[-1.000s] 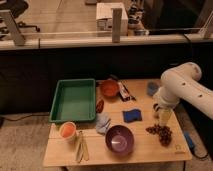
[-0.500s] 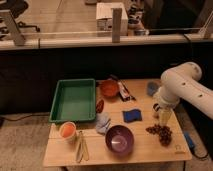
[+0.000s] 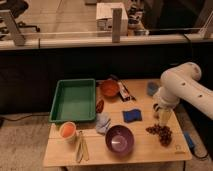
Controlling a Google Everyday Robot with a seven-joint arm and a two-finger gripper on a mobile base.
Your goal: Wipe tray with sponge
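Note:
A green tray [image 3: 74, 100] sits on the left part of the wooden table [image 3: 145, 147]. A blue sponge [image 3: 132, 115] lies flat on the table to the right of the tray, near the middle. My gripper [image 3: 163, 115] hangs from the white arm [image 3: 180, 87] at the right side of the table. It points down, just right of the sponge and above a bunch of dark grapes [image 3: 160, 133]. It holds nothing that I can see.
A purple bowl [image 3: 119, 139], a crumpled light cloth [image 3: 103, 122], an orange cup [image 3: 67, 131] and wooden utensils [image 3: 81, 146] lie along the front. An orange-brown bowl [image 3: 109, 89], a packet [image 3: 124, 93] and a blue cup [image 3: 152, 88] stand at the back.

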